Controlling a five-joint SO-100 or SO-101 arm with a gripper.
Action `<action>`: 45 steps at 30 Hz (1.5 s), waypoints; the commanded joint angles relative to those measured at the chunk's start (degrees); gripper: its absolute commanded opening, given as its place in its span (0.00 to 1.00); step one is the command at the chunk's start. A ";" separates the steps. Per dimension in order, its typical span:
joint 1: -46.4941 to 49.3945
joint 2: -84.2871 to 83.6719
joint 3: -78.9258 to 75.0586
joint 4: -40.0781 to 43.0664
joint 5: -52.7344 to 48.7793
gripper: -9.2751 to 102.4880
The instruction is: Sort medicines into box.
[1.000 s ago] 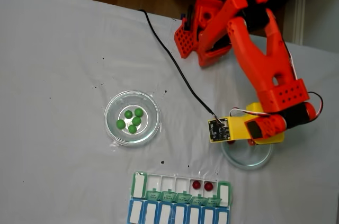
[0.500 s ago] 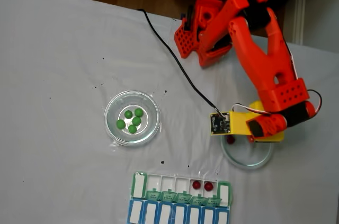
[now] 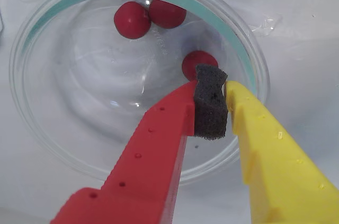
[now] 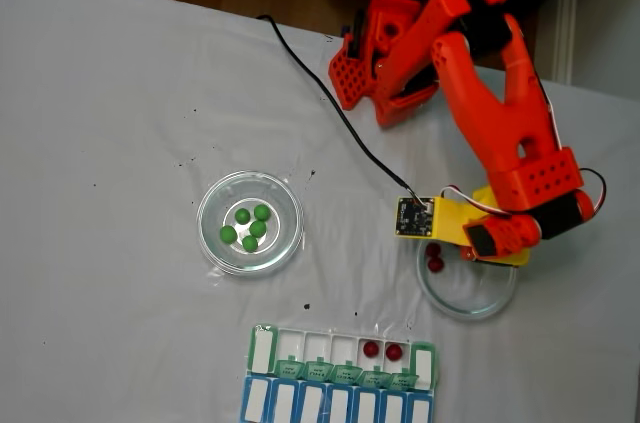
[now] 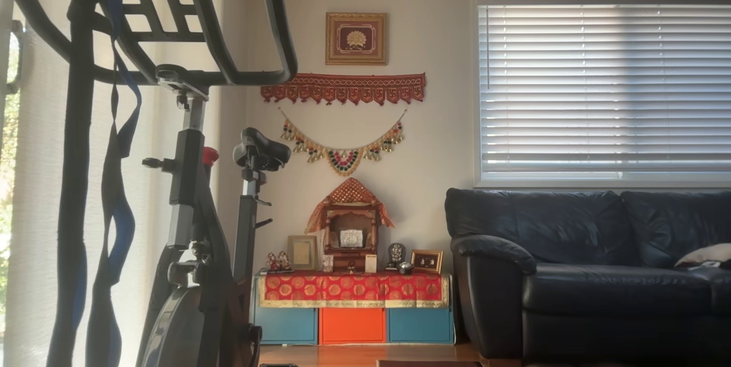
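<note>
my tool (image 3: 212, 83) looks pinched shut, foam pad just touching one red ball (image 3: 197, 63) in the glass dish (image 3: 63, 9), so i risk nudging it away ungrabbed.

Five green balls (image 4: 248, 227), five red balls (image 3: 132, 20), two glass dishes (image 4: 212, 238), one pill organiser (image 4: 262, 348).

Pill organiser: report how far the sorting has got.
Done: two red balls lie in the organiser. In hand: nothing; the gripper, shut on nothing, hangs over the glass dish holding three red balls. Left: those and five green balls in the other dish.
</note>
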 commanded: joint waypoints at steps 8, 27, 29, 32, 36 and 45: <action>-1.05 2.90 4.39 -6.77 3.96 0.10; 0.88 6.33 6.42 -9.84 10.20 0.18; 0.62 6.33 6.42 -9.40 11.16 0.18; 0.35 6.77 6.42 -8.70 11.69 0.18; -0.09 7.12 7.03 -8.96 11.87 0.20; -0.35 7.65 7.21 -8.44 11.60 0.20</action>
